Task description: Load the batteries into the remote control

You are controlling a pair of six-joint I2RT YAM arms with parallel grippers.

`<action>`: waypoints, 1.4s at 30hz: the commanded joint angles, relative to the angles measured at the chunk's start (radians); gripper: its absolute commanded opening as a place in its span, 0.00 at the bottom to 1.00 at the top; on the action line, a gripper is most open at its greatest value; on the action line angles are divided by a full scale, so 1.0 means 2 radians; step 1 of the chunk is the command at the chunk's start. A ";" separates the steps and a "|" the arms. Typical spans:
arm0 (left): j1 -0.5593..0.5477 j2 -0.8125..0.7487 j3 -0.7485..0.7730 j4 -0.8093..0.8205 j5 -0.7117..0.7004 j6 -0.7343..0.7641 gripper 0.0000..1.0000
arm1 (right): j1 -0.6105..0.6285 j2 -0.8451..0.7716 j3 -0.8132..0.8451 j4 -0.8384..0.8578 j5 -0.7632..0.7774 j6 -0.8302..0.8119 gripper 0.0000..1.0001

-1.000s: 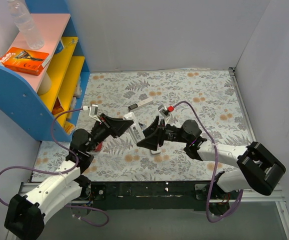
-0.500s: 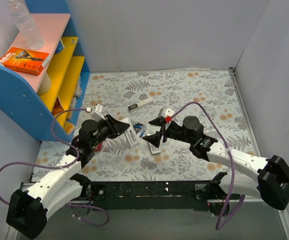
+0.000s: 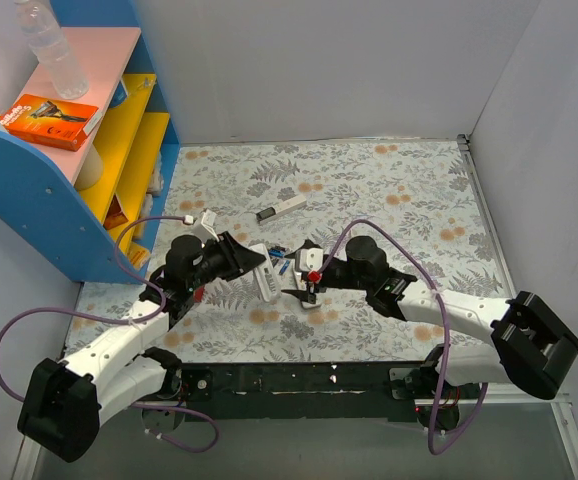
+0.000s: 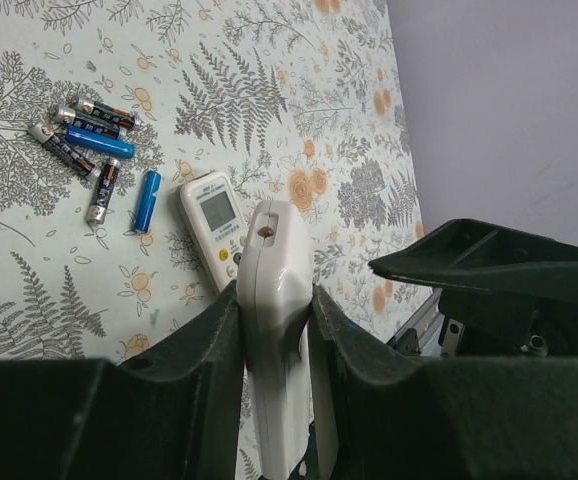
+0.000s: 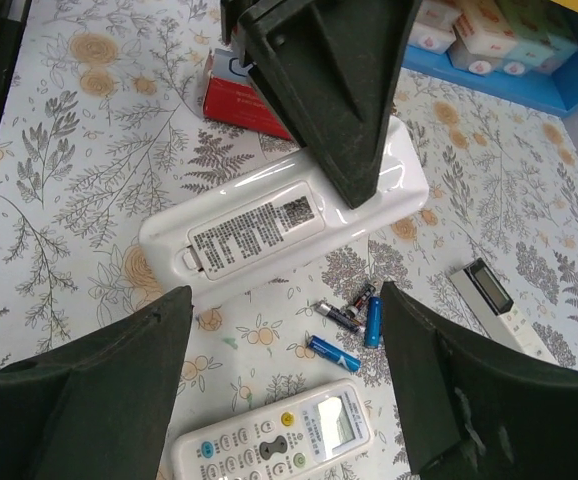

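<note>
My left gripper (image 3: 259,265) is shut on a long white remote (image 3: 266,272) and holds it well above the mat; in the left wrist view (image 4: 274,300) the jaws clamp its sides. The right wrist view shows the remote's back (image 5: 279,230) with a printed label and a closed cover. Several small blue and black batteries (image 3: 280,256) lie loose on the mat, also in the left wrist view (image 4: 94,150) and the right wrist view (image 5: 354,315). My right gripper (image 3: 301,283) is open and empty, hovering over the batteries and a small remote with a screen (image 5: 279,440).
A long white bar with a black end (image 3: 281,208) lies farther back. A red box (image 5: 244,95) sits under my left arm. A blue and yellow shelf unit (image 3: 59,170) stands at the left. The small screen remote also shows in the left wrist view (image 4: 212,222).
My right gripper has moved left and lower, closer to the batteries and the held remote. My left gripper has moved lower, still holding the white remote.
</note>
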 commanded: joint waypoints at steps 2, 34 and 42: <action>0.005 0.001 0.015 0.027 0.027 0.001 0.00 | 0.010 0.019 0.033 0.020 -0.017 -0.042 0.79; 0.007 0.015 0.022 0.037 0.056 -0.024 0.00 | 0.040 0.048 0.054 -0.027 0.003 -0.079 0.72; 0.014 0.026 0.026 0.037 0.085 -0.031 0.00 | 0.056 0.062 0.052 -0.039 0.055 -0.107 0.71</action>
